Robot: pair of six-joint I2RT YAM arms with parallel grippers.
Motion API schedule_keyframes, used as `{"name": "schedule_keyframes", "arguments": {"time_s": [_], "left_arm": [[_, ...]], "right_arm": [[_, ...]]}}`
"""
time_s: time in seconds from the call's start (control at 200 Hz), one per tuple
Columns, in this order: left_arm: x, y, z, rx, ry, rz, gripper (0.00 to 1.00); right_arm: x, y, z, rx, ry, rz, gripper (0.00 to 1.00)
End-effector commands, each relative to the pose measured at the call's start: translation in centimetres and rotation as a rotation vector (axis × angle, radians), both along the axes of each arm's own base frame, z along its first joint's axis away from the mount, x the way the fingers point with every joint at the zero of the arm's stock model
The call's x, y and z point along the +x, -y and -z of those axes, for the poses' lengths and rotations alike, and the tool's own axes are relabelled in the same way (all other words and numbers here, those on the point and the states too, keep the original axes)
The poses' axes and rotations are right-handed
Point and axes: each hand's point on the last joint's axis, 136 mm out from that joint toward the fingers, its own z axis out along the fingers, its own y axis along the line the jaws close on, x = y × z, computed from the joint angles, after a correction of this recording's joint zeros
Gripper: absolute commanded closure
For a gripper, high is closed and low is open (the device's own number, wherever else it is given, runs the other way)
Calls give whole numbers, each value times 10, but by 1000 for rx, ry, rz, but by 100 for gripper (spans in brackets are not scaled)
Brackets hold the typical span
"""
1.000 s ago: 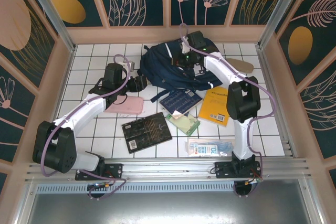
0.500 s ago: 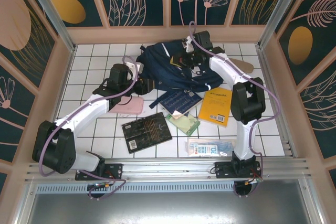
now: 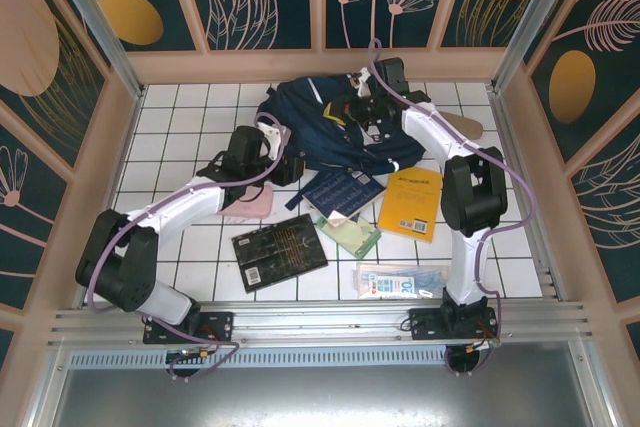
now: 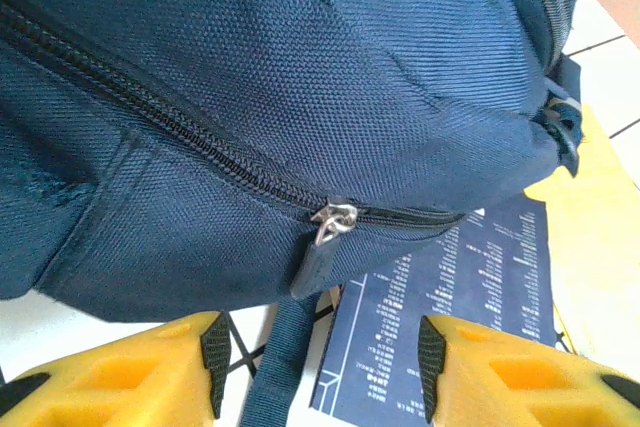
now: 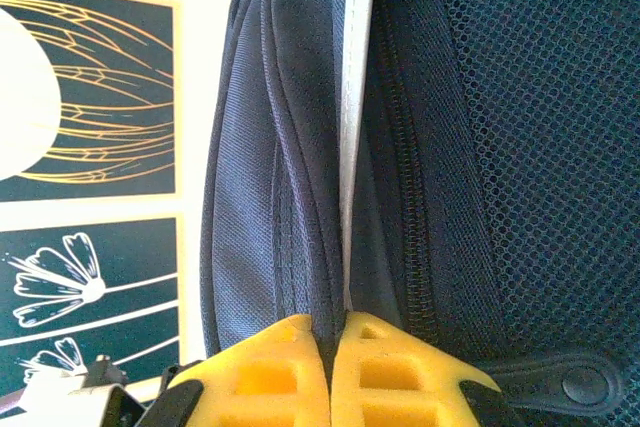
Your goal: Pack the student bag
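The bag [image 3: 315, 135], navy fabric with a white stripe, lies slumped and crumpled at the far middle of the table [image 3: 180, 122]. Its side zipper [image 4: 335, 222] (metal slider, dark pull tab hanging) runs diagonally.

Top camera looks down from behind the arm bases [image 3: 190, 325]; both wrist cameras face the student bag [image 3: 310, 122] close-up, just beyond their fingers [image 4: 130, 372].
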Motion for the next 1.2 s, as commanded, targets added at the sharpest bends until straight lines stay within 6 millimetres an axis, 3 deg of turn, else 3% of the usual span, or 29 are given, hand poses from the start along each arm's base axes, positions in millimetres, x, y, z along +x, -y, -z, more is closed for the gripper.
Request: {"name": "schedule_keyframes", "arguments": {"time_s": [0.0,0.22,0.405,0.611,0.861,1.196], "left_arm": [[14,9,-13,48,83,4,46],[31,7,-4,134,99,-70,49],[47,2,5,215,109,-107,61],[46,8,15,232,95,-75,70],[39,17,15,215,91,-35,100],[31,4,-4,257,129,-42,100]], "right_arm": [[-14,-10,-73,150,134,-81,100],[-17,-11,-75,175,121,-91,100],[-22,-11,-78,190,118,-100,100],[-24,-10,-77,197,112,-104,100],[-21,-9,-71,187,103,-97,100],[-16,3,-41,-4,159,-75,100]]}}
